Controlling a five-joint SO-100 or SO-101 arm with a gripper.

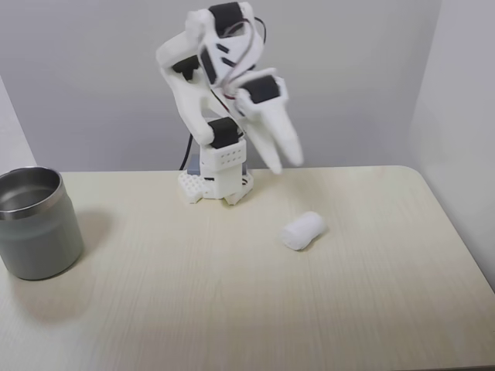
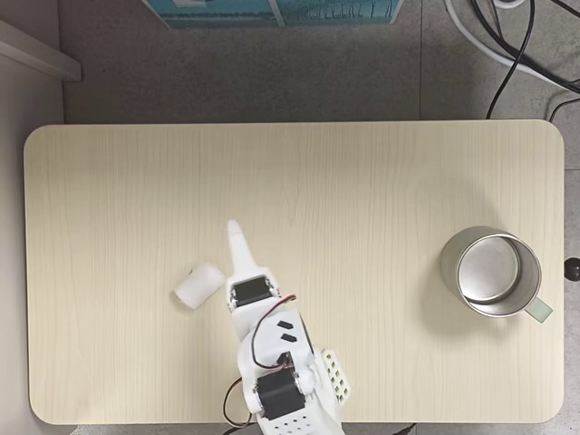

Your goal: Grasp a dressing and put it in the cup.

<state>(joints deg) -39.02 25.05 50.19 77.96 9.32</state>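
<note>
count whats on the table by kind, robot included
dressing: 1
cup: 1
robot arm with gripper: 1
total: 3

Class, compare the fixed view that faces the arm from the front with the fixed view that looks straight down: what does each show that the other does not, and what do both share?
Front-facing view alone: the grey wall behind the arm and the cup's matte grey side.

Downward view alone: the floor with black cables, a blue box, and the cup's shiny inside bottom.

Both: the table, the dressing lying on it, the cup far from the dressing, and the gripper raised beside the dressing, holding nothing.
</note>
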